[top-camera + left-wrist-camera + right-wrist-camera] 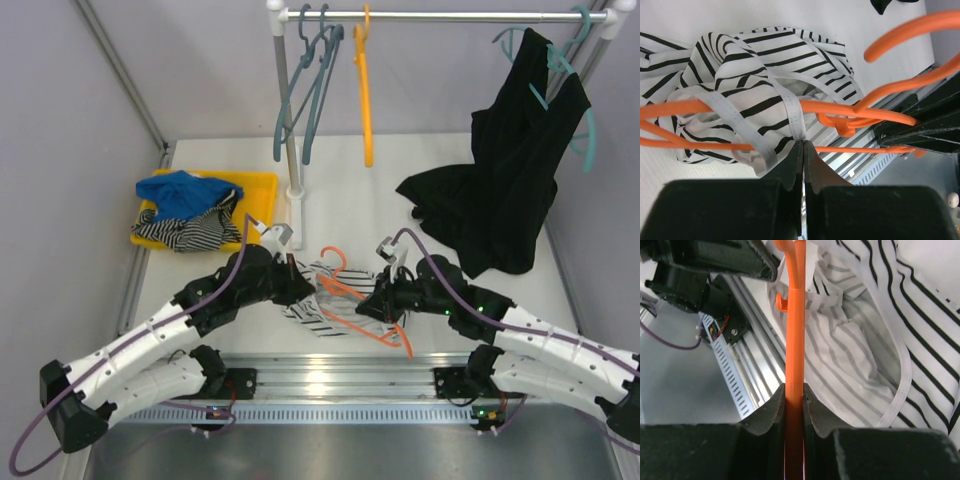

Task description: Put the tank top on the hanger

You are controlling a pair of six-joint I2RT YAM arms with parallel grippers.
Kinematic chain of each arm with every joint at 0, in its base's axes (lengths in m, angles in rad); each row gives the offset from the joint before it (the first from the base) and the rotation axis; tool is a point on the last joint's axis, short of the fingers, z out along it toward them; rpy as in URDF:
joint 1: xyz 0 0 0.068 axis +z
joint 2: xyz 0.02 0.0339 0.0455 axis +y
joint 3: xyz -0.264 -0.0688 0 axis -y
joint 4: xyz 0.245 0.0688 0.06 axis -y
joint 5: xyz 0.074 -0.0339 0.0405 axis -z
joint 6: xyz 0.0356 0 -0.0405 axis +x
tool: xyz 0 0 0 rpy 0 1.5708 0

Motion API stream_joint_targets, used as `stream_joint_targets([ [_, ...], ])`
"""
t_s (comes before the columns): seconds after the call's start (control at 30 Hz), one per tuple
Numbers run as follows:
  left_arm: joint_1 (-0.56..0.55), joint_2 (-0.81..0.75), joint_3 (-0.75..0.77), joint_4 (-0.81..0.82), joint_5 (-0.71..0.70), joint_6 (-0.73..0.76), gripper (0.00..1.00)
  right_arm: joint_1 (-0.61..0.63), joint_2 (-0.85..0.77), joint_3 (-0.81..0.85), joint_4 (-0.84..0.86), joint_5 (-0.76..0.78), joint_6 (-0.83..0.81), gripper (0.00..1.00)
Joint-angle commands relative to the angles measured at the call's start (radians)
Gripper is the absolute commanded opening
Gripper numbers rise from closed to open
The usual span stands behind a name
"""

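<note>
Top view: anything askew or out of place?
Black garment hangs crooked off a tilted teal hanger at the rail's right end, lower part slumped onto the table. A bolder-striped garment spills over the yellow tray's near edge.

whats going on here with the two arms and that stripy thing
The left tool is pinched shut on a strap of the small white tank top with thin black stripes, while the right tool clamps a bar of the thin red-orange plastic hanger. The hanger lies over the crumpled top, and a strap crosses one of its bars. The top is not yet hung on it.
</note>
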Motion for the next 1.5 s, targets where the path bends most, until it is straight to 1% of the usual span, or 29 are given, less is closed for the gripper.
stream_joint_targets([
  [0.0,-0.003,-0.005,-0.028,0.069,-0.012,0.009,0.0,0.018,0.051,-0.026,0.205,0.052,-0.021,0.0],
  [0.03,-0.003,-0.007,-0.035,0.073,-0.021,0.009,0.0,0.019,0.064,-0.032,0.235,0.052,-0.027,0.0],
  [0.07,-0.003,-0.01,-0.044,0.073,-0.027,0.009,0.04,0.021,0.078,-0.037,0.249,0.052,-0.03,0.0],
  [0.13,-0.003,-0.021,-0.047,0.07,-0.04,0.01,0.15,0.021,0.106,-0.049,0.281,0.056,-0.029,0.0],
  [0.17,-0.004,-0.027,-0.051,0.069,-0.049,0.012,0.25,0.022,0.111,-0.06,0.293,0.062,-0.029,0.0],
  [0.23,-0.003,-0.05,-0.055,0.067,-0.05,0.019,0.34,0.022,0.114,-0.067,0.313,0.068,-0.027,0.0],
  [0.27,-0.003,-0.057,-0.056,0.066,-0.085,0.019,0.38,0.022,0.117,-0.067,0.316,0.07,-0.027,0.0],
  [0.3,-0.003,-0.071,-0.056,0.069,-0.086,0.027,0.42,0.021,0.124,-0.066,0.316,0.07,-0.027,0.0],
  [0.37,-0.003,-0.077,-0.056,0.086,-0.08,0.038,0.45,0.024,0.132,-0.063,0.324,0.069,-0.029,0.0],
  [0.4,-0.003,-0.079,-0.056,0.092,-0.078,0.048,0.49,0.025,0.141,-0.06,0.327,0.069,-0.029,0.0],
  [0.53,-0.004,-0.077,-0.068,0.167,-0.074,0.076,0.58,0.032,0.16,-0.053,0.341,0.069,-0.027,0.0],
  [0.63,-0.004,-0.057,-0.075,0.225,-0.089,0.099,0.62,0.038,0.175,-0.05,0.348,0.069,-0.025,0.0],
  [0.83,-0.006,0.022,-0.065,0.325,-0.078,0.154,0.63,0.05,0.195,-0.041,0.35,0.07,-0.024,0.0],
  [0.97,-0.01,0.076,-0.067,0.357,-0.075,0.174,0.62,0.055,0.2,-0.038,0.35,0.076,-0.025,0.0],
  [1.2,-0.027,0.131,-0.099,0.428,-0.083,0.182,0.58,0.061,0.216,-0.035,0.359,0.082,-0.021,0.0],
  [1.3,-0.04,0.16,-0.104,0.466,-0.092,0.184,0.54,0.065,0.224,-0.03,0.364,0.084,-0.019,0.0],
  [1.4,-0.053,0.171,-0.107,0.469,-0.112,0.191,0.44,0.068,0.229,-0.024,0.361,0.087,-0.019,0.0],
  [1.43,-0.055,0.171,-0.108,0.471,-0.113,0.193,0.4,0.071,0.229,-0.023,0.358,0.093,-0.018,0.0],
  [1.47,-0.056,0.171,-0.108,0.471,-0.113,0.199,0.3,0.072,0.227,-0.021,0.355,0.096,-0.016,0.0],
])
